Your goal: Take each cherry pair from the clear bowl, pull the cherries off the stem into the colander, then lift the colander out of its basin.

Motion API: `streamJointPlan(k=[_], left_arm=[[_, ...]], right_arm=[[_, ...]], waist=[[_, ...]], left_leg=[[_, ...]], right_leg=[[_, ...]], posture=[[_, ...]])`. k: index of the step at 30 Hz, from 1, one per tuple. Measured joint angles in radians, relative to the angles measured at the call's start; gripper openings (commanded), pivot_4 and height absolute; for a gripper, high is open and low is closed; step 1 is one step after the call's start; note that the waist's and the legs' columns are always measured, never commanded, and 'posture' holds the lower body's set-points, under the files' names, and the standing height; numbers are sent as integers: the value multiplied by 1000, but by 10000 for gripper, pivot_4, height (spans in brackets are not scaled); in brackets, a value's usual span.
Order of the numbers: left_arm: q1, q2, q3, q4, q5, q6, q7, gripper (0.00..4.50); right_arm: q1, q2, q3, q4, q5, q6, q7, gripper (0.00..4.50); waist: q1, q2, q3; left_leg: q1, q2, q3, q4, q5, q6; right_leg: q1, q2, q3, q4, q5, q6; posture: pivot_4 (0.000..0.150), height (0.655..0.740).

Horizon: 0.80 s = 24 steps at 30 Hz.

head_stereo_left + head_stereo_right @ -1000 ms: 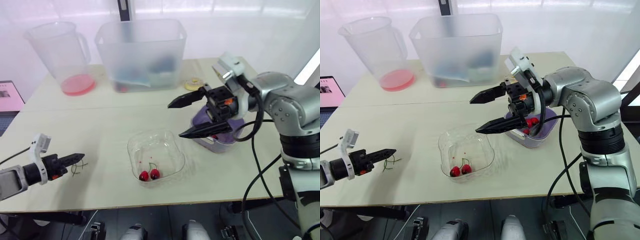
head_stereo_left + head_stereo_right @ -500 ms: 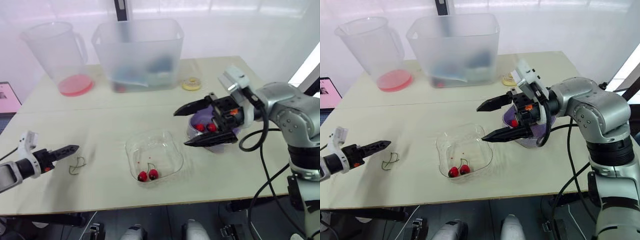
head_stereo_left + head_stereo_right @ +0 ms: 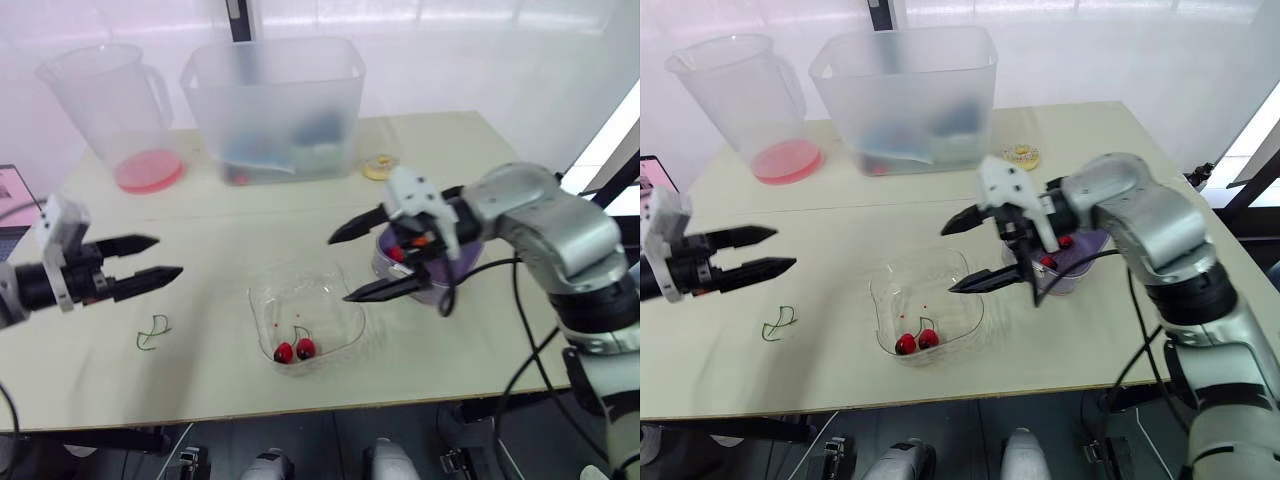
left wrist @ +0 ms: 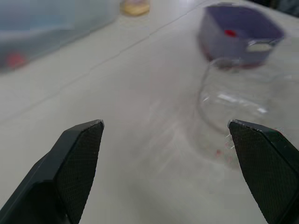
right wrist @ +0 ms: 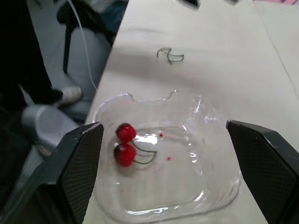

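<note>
Right gripper, jaws spread wide and empty, has come down a little near the purple colander. It now hangs over the right rim of the clear bowl, aimed at the cherry pair lying by the bowl's near wall. A second ago this gripper stood near the colander, and half a second ago it was still near it. Red cherries show inside the colander, which stands just right of the bowl on the counter. Colander and basin read as one purple vessel from here.

On the left side, the left gripper has opened too. A second ago it was pressed together beside a bare green stem. Now its jaws stand apart and it points right toward the bowl, with the stem lying alone on the counter on its near side.

Taken together, the shifts suggest one pair is finished, with the fruit in the colander and the stem dropped, and that both arms are resetting for the next. The right wrist view frames the two joined cherries between its fingers, so the reach looks lined up. That pair appears to be the only one left in the bowl. Once it is stripped, the colander still has to be lifted out, a step not yet begun.
</note>
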Motion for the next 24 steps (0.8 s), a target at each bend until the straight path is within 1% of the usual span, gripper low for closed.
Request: streamJointPlan(k=[2, 4, 6, 10, 14, 16, 20, 24], left_arm=[[21, 44, 7, -33, -4, -4, -64, 44798], [72, 47, 8, -41, -7, -10, -123, 44798], [141, 26, 9, -27, 15, -44, -162, 44798], [225, -31, 38, -27, 32, -75, -166, 44798], [279, -63, 96, -73, 26, -75, -152, 44798], [292, -87, 100, -90, 26, -78, -139, 44798], [335, -99, 101, -98, 48, -110, -134, 44798], [342, -100, 101, -98, 51, -118, -134, 44798]], right_arm=[[-41, 38, 47, 17, -35, 24, -14, 45000], [-94, 69, 116, 42, -90, 75, -39, 45000], [-143, 79, 202, 77, -131, 131, -21, 45000], [-159, 166, 289, 150, -172, 224, -41, 45000], [-165, 191, 362, 164, -206, 319, -60, 45000], [-171, 213, 381, 169, -208, 362, -72, 45000], [-178, 219, 432, 171, -229, 383, -72, 45000], [-176, 222, 470, 166, -252, 375, -80, 45000]], waist=[[-7, 0, 0], [-14, 0, 0], [-21, 1, 0], [-22, 1, 0], [-17, 0, 0], [-19, 0, 0], [-20, 0, 0], [-19, 0, 0]], left_leg=[[0, -1, 0, -1, 0, 0], [0, 0, 0, -1, 0, 0], [0, 0, 0, -1, 0, 0], [0, 1, -1, -1, 0, 0], [-1, 0, -2, 0, 0, 0], [-1, 0, -2, 0, 0, 0], [0, 0, -2, 0, 0, 0], [0, 0, -2, 0, 0, 0]], right_leg=[[0, -1, 0, 0, 0, 0], [0, 0, 0, 0, 0, 0], [0, 2, 0, 0, 0, 0], [-1, 1, 0, 0, 0, 0], [0, 0, 0, 0, 0, 0], [0, 0, 0, 0, 0, 0], [0, 0, 0, 0, 0, 0], [0, 0, 0, 0, 0, 0]], posture=[[1500, 7400], [1500, 7400], [1500, 7400], [1500, 7400], [1500, 7400], [1500, 7400], [1500, 7400], [1500, 7400]])
